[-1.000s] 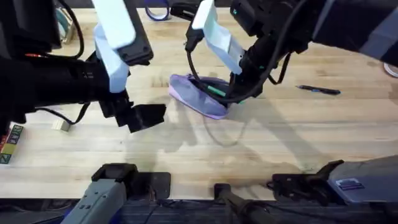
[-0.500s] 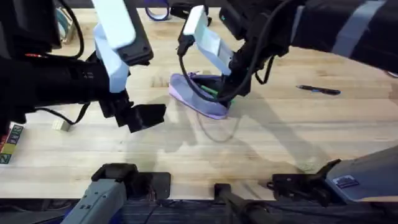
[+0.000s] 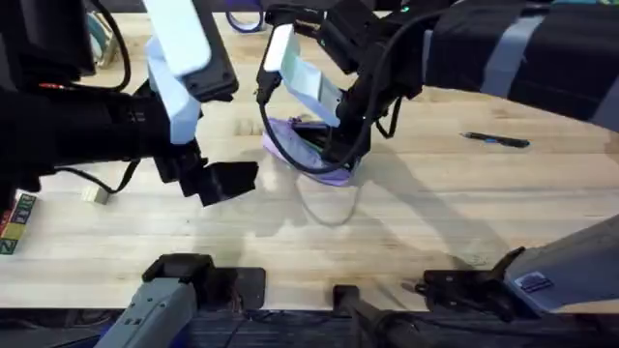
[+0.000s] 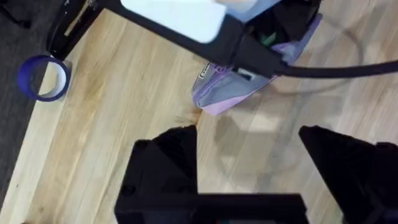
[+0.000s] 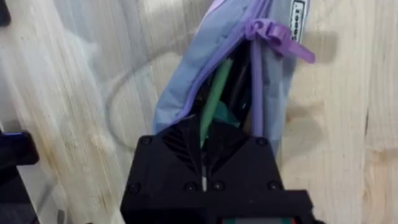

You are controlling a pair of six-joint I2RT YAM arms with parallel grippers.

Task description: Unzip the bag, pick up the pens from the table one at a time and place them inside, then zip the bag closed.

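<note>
The right gripper (image 5: 208, 146) pinches the green pen (image 5: 214, 93) inside the open bag (image 3: 309, 155); the left gripper (image 4: 249, 168) hangs open; the dark pen (image 3: 495, 140) lies near the table's (image 3: 435, 213) right edge.

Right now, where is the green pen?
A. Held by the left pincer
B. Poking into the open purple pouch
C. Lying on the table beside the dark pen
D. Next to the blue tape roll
B. The green pen slants into the unzipped pouch, right at the right pincer.
</note>
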